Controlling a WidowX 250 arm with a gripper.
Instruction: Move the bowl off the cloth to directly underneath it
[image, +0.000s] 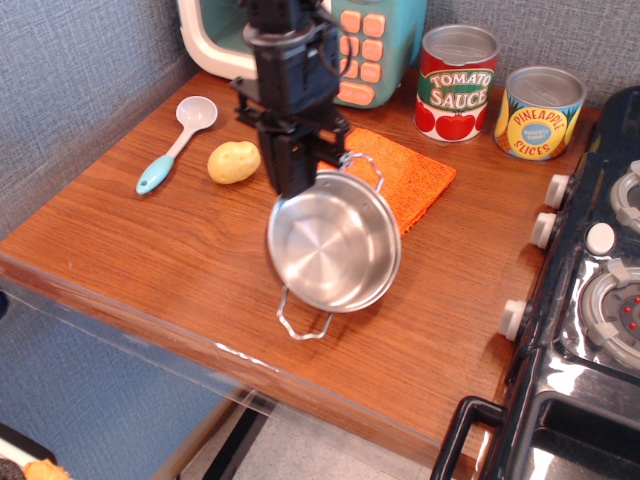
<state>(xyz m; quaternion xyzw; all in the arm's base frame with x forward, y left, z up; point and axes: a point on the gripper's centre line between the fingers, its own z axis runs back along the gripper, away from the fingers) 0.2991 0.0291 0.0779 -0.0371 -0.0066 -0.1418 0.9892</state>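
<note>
The bowl (333, 242) is a shiny steel pot with two wire loop handles. It hangs tilted toward the camera, lifted over the wooden counter in front of the cloth. My gripper (296, 182) is shut on the bowl's far-left rim and holds it up. The orange ribbed cloth (404, 173) lies flat on the counter behind the bowl, now mostly uncovered; its near-left corner is hidden by the bowl and gripper.
A potato (233, 161) and a blue-handled spoon (177, 141) lie to the left. A tomato sauce can (457, 82) and pineapple can (541, 112) stand at the back right. A toy microwave (360, 45) is behind. A stove (600, 290) borders the right.
</note>
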